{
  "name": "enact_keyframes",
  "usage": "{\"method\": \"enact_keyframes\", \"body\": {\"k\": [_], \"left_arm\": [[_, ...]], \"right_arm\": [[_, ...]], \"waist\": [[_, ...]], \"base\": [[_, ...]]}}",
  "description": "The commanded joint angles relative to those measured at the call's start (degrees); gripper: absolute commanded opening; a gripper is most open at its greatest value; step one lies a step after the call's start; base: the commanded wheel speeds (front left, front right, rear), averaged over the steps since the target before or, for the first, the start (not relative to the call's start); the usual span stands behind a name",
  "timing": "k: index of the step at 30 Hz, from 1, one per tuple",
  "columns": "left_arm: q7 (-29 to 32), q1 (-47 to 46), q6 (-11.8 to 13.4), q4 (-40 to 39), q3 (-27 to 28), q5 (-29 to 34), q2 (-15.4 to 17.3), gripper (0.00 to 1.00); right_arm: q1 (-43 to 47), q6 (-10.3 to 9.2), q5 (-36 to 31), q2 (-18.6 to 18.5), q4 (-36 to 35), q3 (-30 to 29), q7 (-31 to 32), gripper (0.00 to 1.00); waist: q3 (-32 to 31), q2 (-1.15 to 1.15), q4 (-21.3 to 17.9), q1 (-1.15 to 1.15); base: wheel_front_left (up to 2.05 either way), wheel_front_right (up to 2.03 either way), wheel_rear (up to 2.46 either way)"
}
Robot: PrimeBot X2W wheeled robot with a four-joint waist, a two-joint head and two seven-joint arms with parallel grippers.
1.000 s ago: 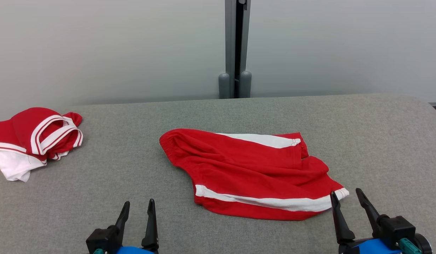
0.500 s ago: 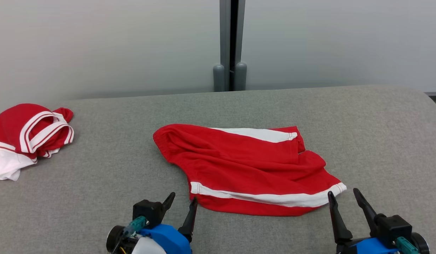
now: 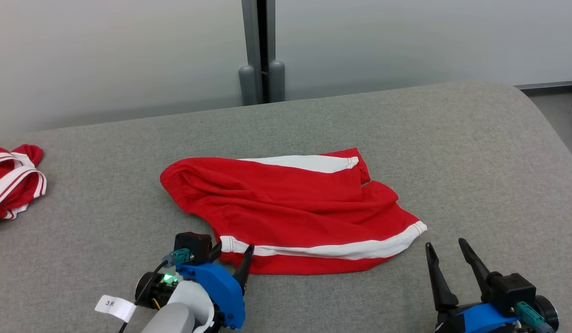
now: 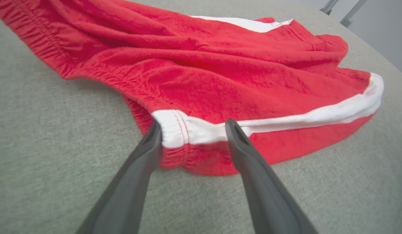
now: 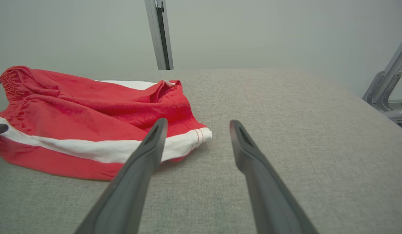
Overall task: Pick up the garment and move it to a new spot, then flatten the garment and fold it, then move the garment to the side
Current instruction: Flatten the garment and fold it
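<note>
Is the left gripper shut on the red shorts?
No, the left gripper stands open, straddling the white-striped corner of the red shorts.

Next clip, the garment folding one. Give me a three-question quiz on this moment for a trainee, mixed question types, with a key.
1. True or false: the right gripper is shut on the red shorts.
2. The left gripper has its open fingers either side of which part of the shorts? A) the waistband corner where the white stripe ends B) the far leg hem C) nothing at all
3. What lies at the far left of the grey surface?
Key: 1. False: it is open, holding nothing. 2. A. 3. A second red-and-white garment.
</note>
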Motion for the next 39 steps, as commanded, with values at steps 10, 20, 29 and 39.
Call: {"method": "enact_keyframes", "body": {"k": [10, 20, 29, 39], "left_arm": [[-7.1, -1.7, -0.4, 1.9, -2.3, -4.3, 0.5, 0.0], [-10.5, -1.4, 0.4, 3.8, -1.1, -5.2, 1.3, 0.0], [-11.7, -2.0, 0.5, 4.6, -1.2, -5.6, 1.2, 0.0], [-12.1, -2.2, 0.6, 5.3, -1.7, -6.2, 1.1, 0.0]], "right_arm": [[-1.8, 0.01, -3.9, -0.2, 2.9, -6.1, 0.0, 1.0], [-8.9, 0.01, -10.1, -0.2, 16.2, -5.7, 0.0, 1.0], [-15.1, 0.01, -6.5, -0.2, 24.7, 0.4, 0.0, 1.0], [-17.8, 0.01, -3.6, -0.2, 27.1, 5.6, 0.0, 1.0]], "waist": [[0.1, 0.0, 0.6, -0.01], [0.7, 0.0, 3.2, -0.01], [1.5, 0.0, 4.1, -0.01], [1.5, 0.0, 4.4, -0.01]], "base": [[0.0, 0.0, 0.0], [0.0, 0.0, 0.0], [0.0, 0.0, 0.0], [0.0, 0.0, 0.0]]}}
